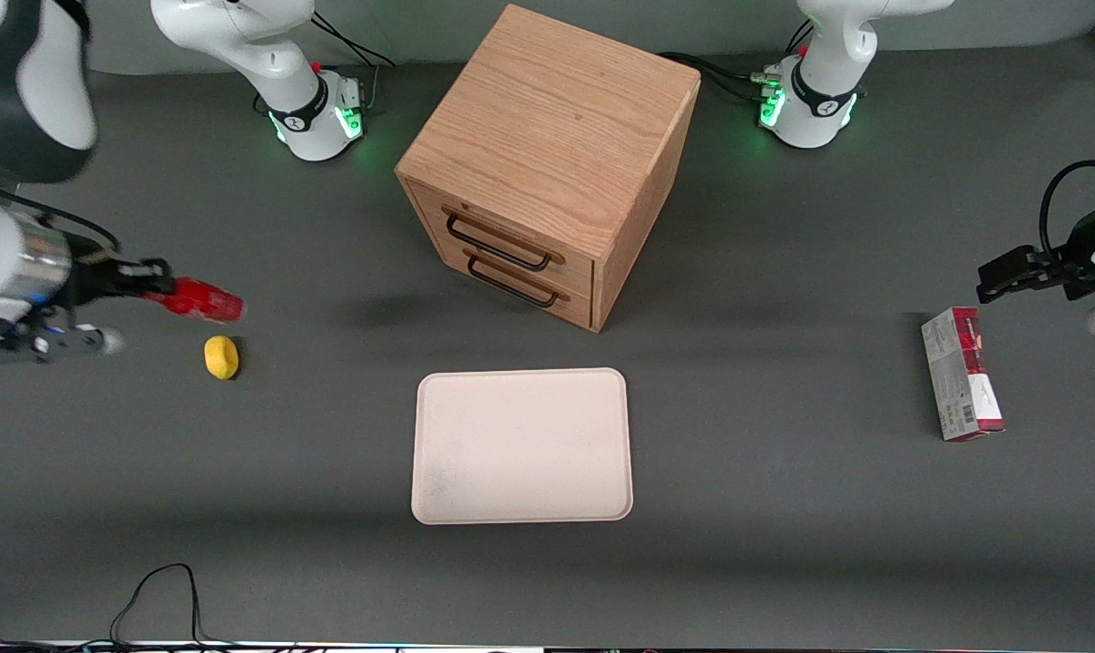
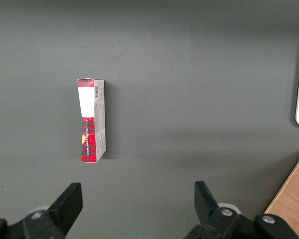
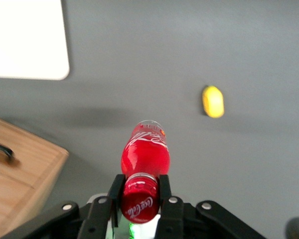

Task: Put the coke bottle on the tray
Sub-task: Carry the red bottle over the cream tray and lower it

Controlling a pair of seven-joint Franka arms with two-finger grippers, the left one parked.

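Coke bottle (image 1: 204, 302) is held lifted above the table (image 1: 783, 544), pinched at its neck by the hand (image 1: 159, 292), toward the working arm's end. A lemon (image 1: 221, 356) lies just below it, well apart from the tray (image 1: 522, 445). Only the right wrist view shows the fingers (image 3: 115, 191) flanking the cap (image 3: 138, 204).

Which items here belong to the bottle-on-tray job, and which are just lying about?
Job:
- coke bottle, held in the claw above the table, toward the working arm's end
- tray, bare

Lying about:
- yellow lump
- wooden drawer cabinet
- red-and-grey carton
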